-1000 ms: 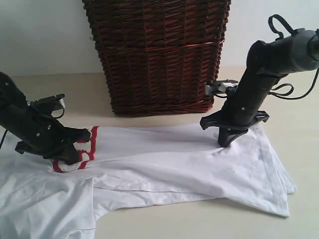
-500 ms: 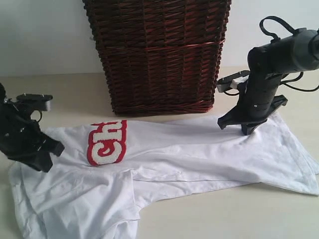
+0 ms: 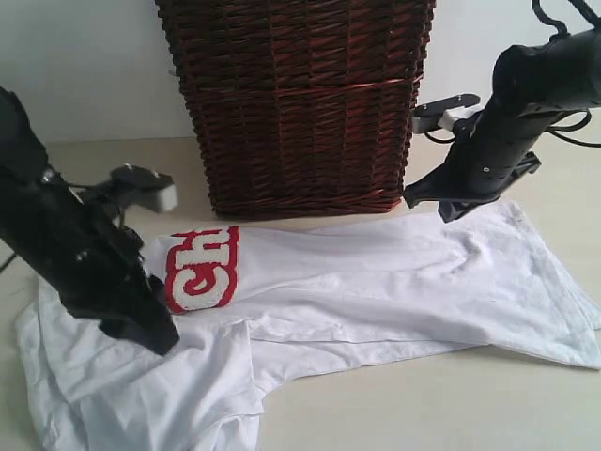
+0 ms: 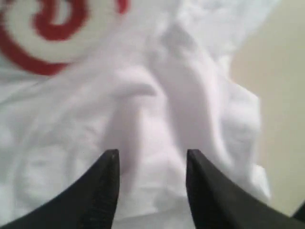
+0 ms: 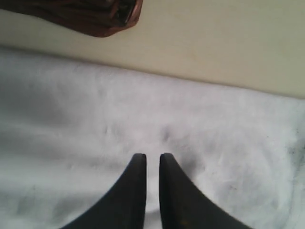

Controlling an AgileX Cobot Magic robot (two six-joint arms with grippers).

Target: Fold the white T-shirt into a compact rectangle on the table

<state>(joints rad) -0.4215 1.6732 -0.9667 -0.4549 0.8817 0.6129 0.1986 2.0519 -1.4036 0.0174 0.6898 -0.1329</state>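
Observation:
The white T-shirt lies spread across the table, roughly folded lengthwise, with a sleeve bunched at the front left. Its red-outlined lettering faces up at the left. My left gripper hangs just over the wrinkled cloth near the lettering; the left gripper is open, with nothing between its fingers. My right gripper hovers above the shirt's back right edge. In the wrist view the right gripper shows a narrow gap, and only flat cloth lies below it.
A tall dark brown wicker basket stands at the back centre, close behind the shirt, and its base shows in the right wrist view. Bare table runs along the front right and beside the shirt.
The shirt was shifted to the right, uncovering the lettering. My left gripper opened and let go, then swung forward over the shirt's left part. My right gripper parted slightly and rose toward the back.

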